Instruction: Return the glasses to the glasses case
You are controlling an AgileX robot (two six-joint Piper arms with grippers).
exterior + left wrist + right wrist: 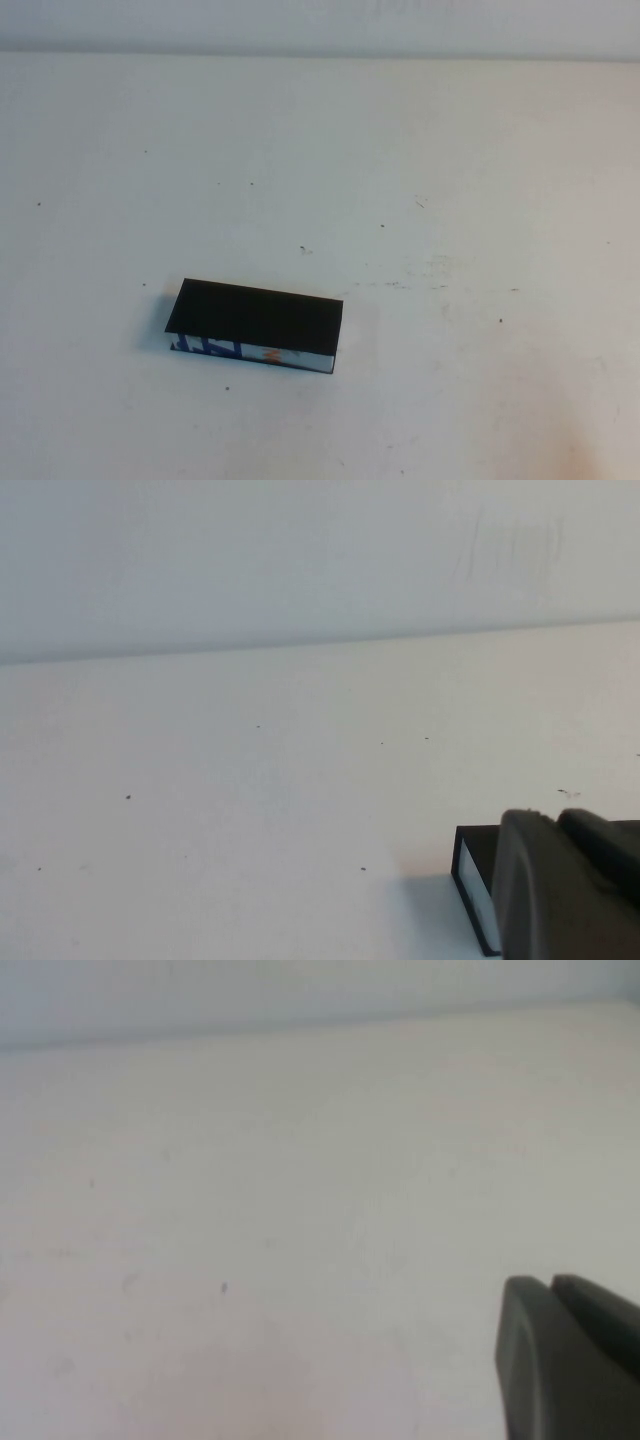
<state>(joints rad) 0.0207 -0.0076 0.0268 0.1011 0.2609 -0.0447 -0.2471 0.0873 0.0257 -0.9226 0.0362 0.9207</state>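
Note:
The glasses case [255,325] lies flat on the white table, left of centre and toward the front, with its black lid down. Its front edge is printed white, blue and orange. The glasses are not in view in any frame. Neither arm shows in the high view. In the left wrist view my left gripper [557,822] is shut and empty, and one end of the case [475,880] shows just beyond its fingers. In the right wrist view my right gripper [550,1284] is shut and empty over bare table.
The white table [450,180] has small dark specks and faint scuff marks. A pale wall runs along its far edge [320,50].

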